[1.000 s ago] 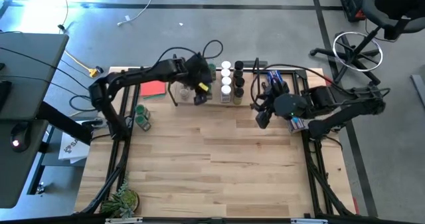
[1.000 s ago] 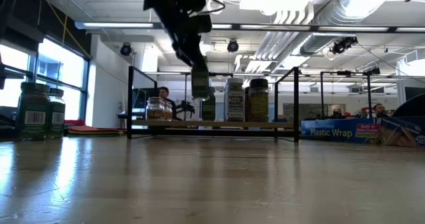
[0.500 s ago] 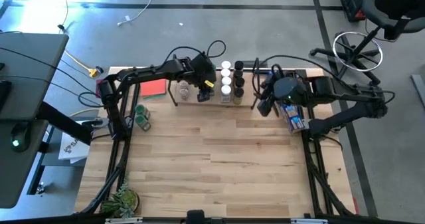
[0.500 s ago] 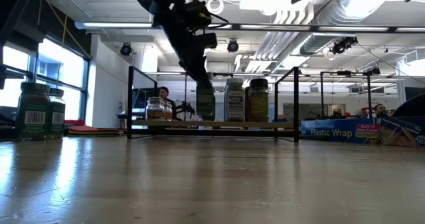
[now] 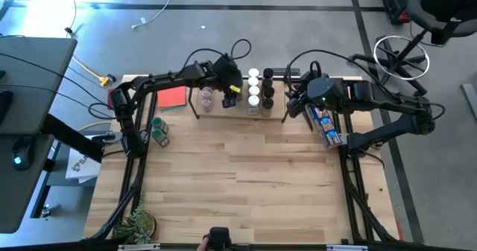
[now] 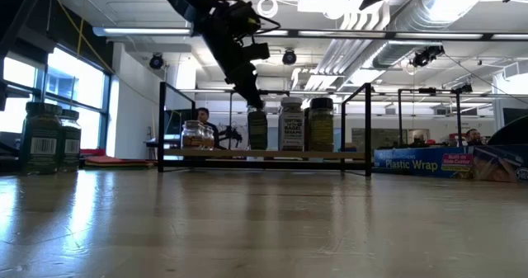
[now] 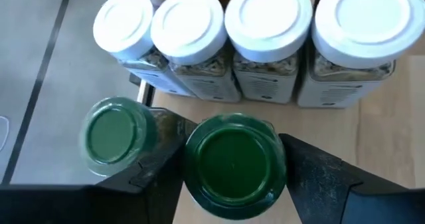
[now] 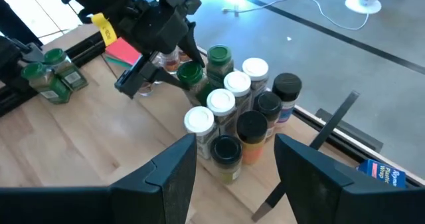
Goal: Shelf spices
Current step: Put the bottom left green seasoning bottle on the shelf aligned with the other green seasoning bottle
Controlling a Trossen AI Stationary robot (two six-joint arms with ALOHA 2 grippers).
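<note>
- Shelf [image 5: 223, 113]: low light-wood board with black wire frames at both ends, standing at the far side of the table [image 5: 246, 184], between the two arms.
- Jars on the shelf: four white-lidded jars [image 7: 199, 24] in a row, dark-lidded jars [image 8: 252, 125] just beside them, and a clear jar with brownish contents [image 6: 196, 134] near the shelf's left end.
- Green-lidded jar [image 7: 232, 167]: upright on the shelf, just beside the white-lidded row; a second green-lidded jar [image 7: 113, 132] stands right next to it.
- Left gripper [image 7: 232, 174]: reaches down over the shelf, one finger on each side of the green-lidded jar. The fingers [image 7: 319, 177] stand spread, with a slim gap showing on either side of the lid; no grip is seen.
- Right gripper [image 8: 232, 167]: held above the shelf's right end, facing the jar cluster. Its fingers [image 8: 169, 177] are parted with nothing between them.
- Two more green-lidded jars [image 5: 159, 130]: on the table's left side, well apart from the shelf.
- Red card [image 5: 172, 98]: flat on the table, left of the shelf.
- Blue packet [image 5: 326, 124]: lying right of the shelf, under the right arm.
- Potted plant [image 5: 139, 224]: near the table's front left corner.
</note>
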